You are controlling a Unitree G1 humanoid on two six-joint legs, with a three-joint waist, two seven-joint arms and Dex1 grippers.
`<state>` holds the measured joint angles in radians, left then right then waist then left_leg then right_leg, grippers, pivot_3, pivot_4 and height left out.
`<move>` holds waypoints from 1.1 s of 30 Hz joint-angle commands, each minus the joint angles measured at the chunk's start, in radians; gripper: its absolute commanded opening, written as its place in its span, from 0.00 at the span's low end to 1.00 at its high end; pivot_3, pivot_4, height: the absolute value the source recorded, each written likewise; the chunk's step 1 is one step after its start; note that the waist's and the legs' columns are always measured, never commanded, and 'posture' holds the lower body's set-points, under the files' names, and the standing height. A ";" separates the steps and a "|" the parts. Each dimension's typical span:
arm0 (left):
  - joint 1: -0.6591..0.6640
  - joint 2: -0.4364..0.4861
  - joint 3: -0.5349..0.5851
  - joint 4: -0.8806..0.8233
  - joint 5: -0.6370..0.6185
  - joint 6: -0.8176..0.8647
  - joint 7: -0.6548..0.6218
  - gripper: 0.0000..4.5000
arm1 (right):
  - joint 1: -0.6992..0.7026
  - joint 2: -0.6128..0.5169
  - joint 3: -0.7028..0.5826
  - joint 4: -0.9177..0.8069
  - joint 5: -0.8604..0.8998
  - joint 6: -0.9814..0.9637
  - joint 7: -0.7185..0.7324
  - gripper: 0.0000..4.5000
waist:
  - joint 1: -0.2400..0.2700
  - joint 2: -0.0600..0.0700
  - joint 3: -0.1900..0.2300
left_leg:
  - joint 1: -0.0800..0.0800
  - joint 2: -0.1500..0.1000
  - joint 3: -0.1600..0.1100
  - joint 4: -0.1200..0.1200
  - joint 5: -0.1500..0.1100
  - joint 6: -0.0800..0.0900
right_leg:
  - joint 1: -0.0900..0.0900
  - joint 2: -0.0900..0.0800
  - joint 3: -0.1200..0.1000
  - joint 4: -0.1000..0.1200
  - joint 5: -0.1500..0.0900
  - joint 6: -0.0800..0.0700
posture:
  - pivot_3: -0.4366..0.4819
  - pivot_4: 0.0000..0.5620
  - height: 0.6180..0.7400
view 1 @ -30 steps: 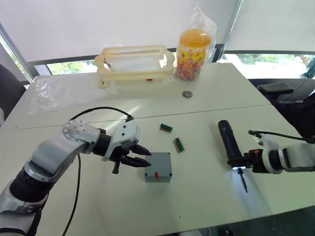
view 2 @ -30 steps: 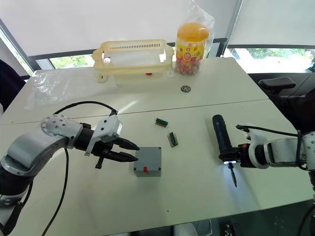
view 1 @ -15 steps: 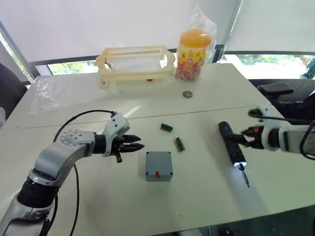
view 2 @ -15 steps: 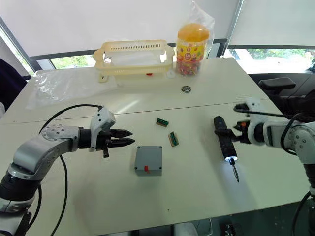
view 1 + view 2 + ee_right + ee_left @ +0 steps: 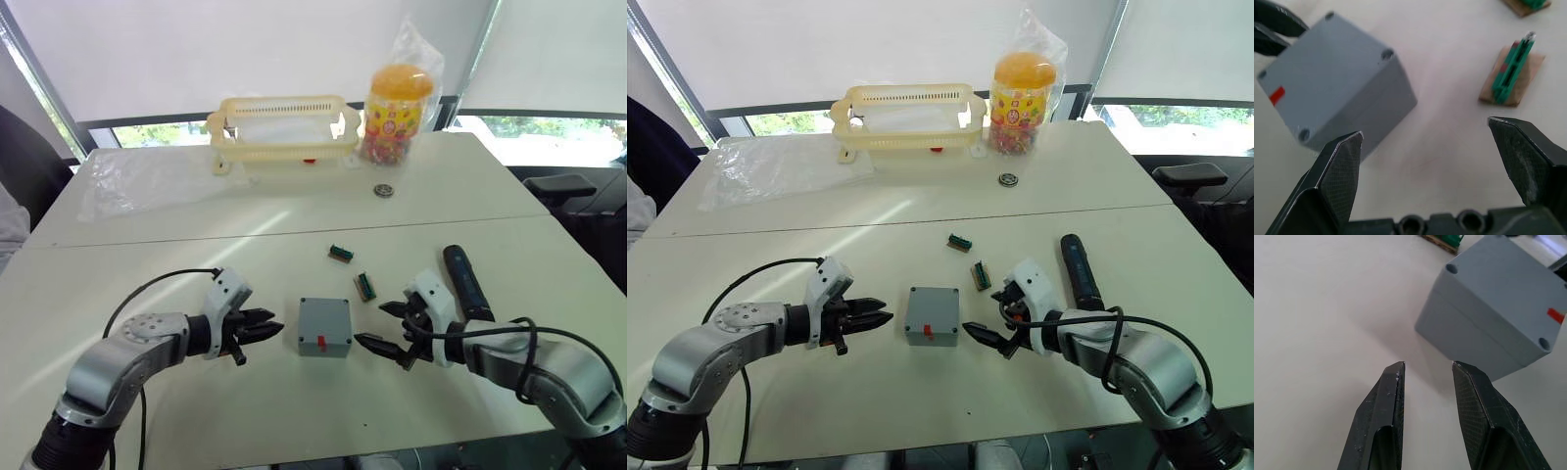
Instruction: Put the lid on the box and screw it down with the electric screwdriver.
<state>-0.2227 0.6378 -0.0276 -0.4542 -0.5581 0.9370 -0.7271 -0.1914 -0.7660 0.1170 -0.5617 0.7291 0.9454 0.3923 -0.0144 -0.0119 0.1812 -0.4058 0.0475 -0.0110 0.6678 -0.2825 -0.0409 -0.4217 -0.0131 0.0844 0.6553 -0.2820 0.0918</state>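
White tabletop (image 5: 147,245) is carrying the square grey box (image 5: 932,315) (lid on, red mark) between the narrowly parted left gripper (image 5: 880,318) and wide-spread right gripper (image 5: 986,321); the matte electric screwdriver (image 5: 1078,271) is lying just beyond.

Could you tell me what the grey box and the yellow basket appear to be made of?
Box: likely moulded plastic, matte grey, with sharp seams and recessed screw holes at the corners. Basket: probably glossy pale-yellow plastic, given its thin slotted walls.
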 commanded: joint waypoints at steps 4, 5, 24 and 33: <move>-0.127 -0.071 -0.071 0.096 0.010 -0.054 -0.023 0.33 | -0.036 0.065 0.011 -0.075 -0.016 0.016 -0.003 0.99 | -0.003 0.000 0.000 | 0.000 0.001 -0.001 -0.001 0.000 0.000 | 0.000 0.002 -0.001 0.001 0.001 0.002 | 0.48 0.27 1.00; -0.147 -0.082 -0.078 0.118 0.013 -0.062 -0.029 0.33 | -0.041 0.082 0.013 -0.087 -0.009 0.028 -0.013 0.99 | -0.004 0.000 0.000 | 0.000 0.001 -0.001 -0.001 0.000 0.000 | -0.001 0.002 -0.001 0.001 0.001 0.002 | 0.48 0.27 1.00; -0.248 -0.029 -0.066 0.376 0.151 -0.233 -0.118 0.33 | -0.001 0.119 -0.107 -0.215 0.048 0.178 -0.041 0.99 | -0.003 0.000 0.000 | 0.000 0.001 -0.003 -0.001 0.000 0.000 | -0.003 0.002 -0.002 0.007 0.001 0.002 | 0.48 0.27 1.00; -0.040 0.042 0.077 0.125 0.056 -0.083 -0.063 0.33 | -0.024 0.059 -0.258 -0.142 0.151 0.164 0.073 0.99 | -0.004 0.000 0.000 | 0.000 0.001 -0.003 -0.001 0.000 0.000 | -0.003 0.002 -0.002 0.007 0.001 0.002 | 0.48 0.27 1.00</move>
<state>-0.2690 0.6687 0.0148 -0.2657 -0.4688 0.8297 -0.7950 -0.2055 -0.6962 -0.1151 -0.7004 0.8601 1.1272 0.4459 -0.0180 -0.0119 0.1810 -0.4054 0.0485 -0.0141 0.6665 -0.2822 -0.0405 -0.4246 -0.0113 0.0825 0.6627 -0.2812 0.0935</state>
